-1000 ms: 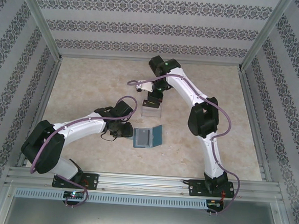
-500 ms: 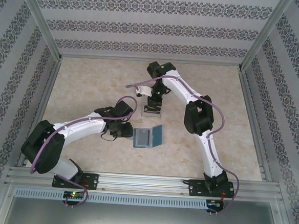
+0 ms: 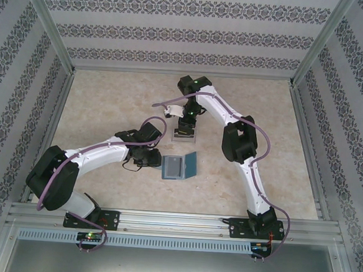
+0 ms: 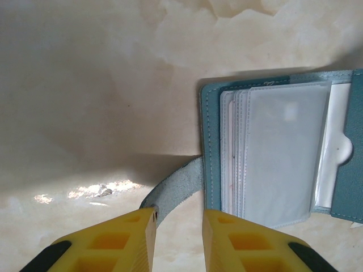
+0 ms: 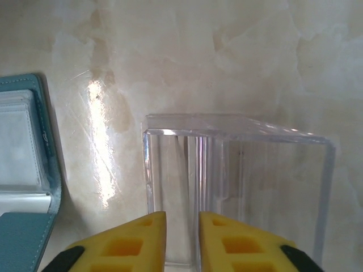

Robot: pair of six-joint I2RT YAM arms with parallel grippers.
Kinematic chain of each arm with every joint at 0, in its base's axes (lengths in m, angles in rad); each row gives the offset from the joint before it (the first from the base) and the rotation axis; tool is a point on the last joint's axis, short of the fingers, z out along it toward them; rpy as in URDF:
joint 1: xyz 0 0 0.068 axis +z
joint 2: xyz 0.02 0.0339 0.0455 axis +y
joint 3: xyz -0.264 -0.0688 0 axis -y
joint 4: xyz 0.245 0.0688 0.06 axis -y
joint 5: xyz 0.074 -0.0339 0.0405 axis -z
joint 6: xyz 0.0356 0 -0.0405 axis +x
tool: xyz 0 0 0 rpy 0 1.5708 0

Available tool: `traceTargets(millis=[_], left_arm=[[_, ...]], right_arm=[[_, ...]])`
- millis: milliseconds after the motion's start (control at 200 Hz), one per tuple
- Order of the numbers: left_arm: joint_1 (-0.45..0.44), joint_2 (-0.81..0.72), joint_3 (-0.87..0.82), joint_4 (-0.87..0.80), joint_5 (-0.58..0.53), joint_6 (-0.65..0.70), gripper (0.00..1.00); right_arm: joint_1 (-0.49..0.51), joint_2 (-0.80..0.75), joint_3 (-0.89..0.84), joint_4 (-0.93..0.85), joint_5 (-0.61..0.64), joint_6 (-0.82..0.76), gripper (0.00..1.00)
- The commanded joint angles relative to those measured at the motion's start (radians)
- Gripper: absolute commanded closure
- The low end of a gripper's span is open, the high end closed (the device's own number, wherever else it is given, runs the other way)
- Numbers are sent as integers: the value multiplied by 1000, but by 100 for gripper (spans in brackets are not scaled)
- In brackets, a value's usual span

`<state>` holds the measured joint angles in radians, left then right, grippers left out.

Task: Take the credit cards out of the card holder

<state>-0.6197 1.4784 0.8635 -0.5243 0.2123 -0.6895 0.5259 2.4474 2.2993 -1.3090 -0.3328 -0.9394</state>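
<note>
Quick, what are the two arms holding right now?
Left end effector: slightly open at the tab of the wallet, not visibly clamping it.
Right end effector: slightly open over the clear tray, holding nothing.

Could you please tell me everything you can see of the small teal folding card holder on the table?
The teal, leather-like folding card holder lies open and flat on the pale marbled table, between the arms. Stitching edges its cover, and a stack of clear plastic sleeves fills the inside. Its grey-blue strap tab curves out to the left gripper, ending at one yellow fingertip; pinned or not, I cannot tell.
</note>
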Motion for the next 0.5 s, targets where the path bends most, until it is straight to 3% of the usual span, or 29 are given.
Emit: traceTargets(millis=[0, 495], left_arm=[[15, 14, 9, -14, 1, 5, 72], [15, 22, 22, -13, 6, 10, 72]], right_arm=[[-6, -8, 45, 14, 8, 3, 73], [-14, -126, -20, 133, 53, 28, 67]])
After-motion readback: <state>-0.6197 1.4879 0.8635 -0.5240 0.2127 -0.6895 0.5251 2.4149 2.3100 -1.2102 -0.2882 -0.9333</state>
